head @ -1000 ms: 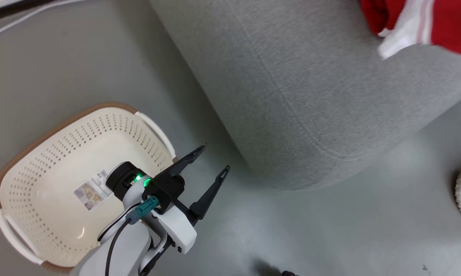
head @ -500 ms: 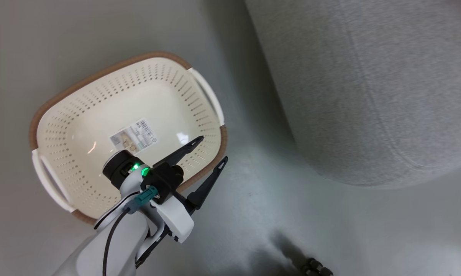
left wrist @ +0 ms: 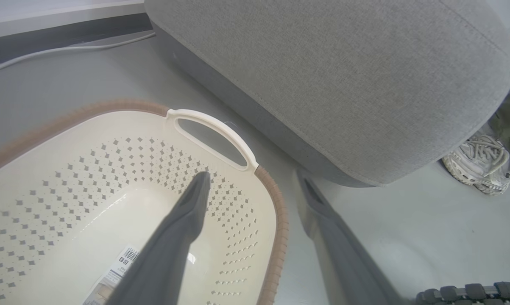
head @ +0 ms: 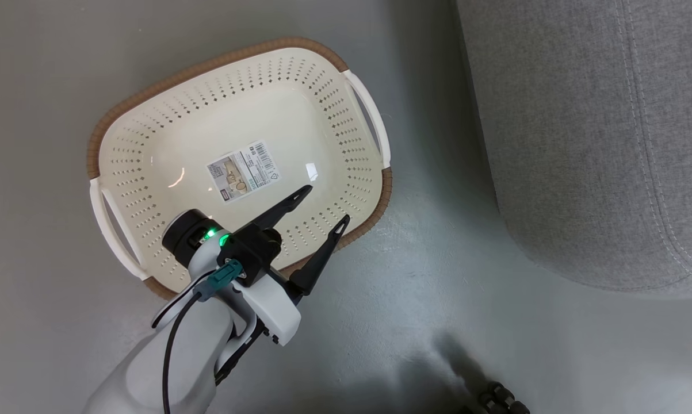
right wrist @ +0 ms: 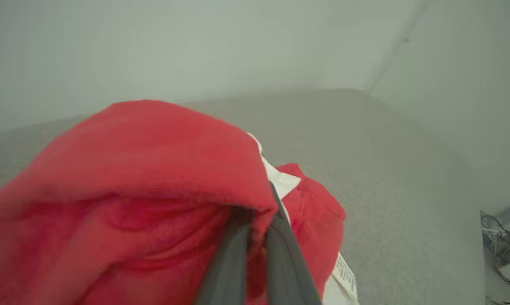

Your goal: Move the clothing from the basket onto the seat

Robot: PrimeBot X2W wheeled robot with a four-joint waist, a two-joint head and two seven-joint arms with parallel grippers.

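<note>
Red clothing (right wrist: pixel 132 178): bunched over the top of the sofa (right wrist: pixel 386 169). Its lower folds, with white trim and a small tag, seem to lie on the grey fabric. We cannot tell whether the whole bundle rests there.
Right gripper (right wrist: pixel 257 207): clamped on the clothing, its two fingers pressed together with a red fold between them, above the sofa's top.
Left gripper (head: pixel 327 203): spread wide and holding nothing, off the sofa's rounded end, above the basket edge that faces the sofa.
Basket (head: pixel 207 60): on the floor (head: pixel 438 287) near the sofa's end, apart from it. We see its bare bottom and a paper label (head: pixel 243 171).
Step in hand: we judge it to be setting the bundle down on the sofa, with the letting-go not yet done.
How to do it well: we lower until the cloth's weight sits on the sofa before we part the fingers. Then we spread them fully and draw straight back along their own line.
Placement: we keep the bundle well in from the sofa's rounded edge, so no fold slides off toward the floor.
Risk: soft cloth may cling to a finger and be dragged off the sofa as we pull away.
Shoe (left wrist: pixel 477 163): a person's pale shoe stands on the floor just beside the sofa's end, so we swing wide of it.
</note>
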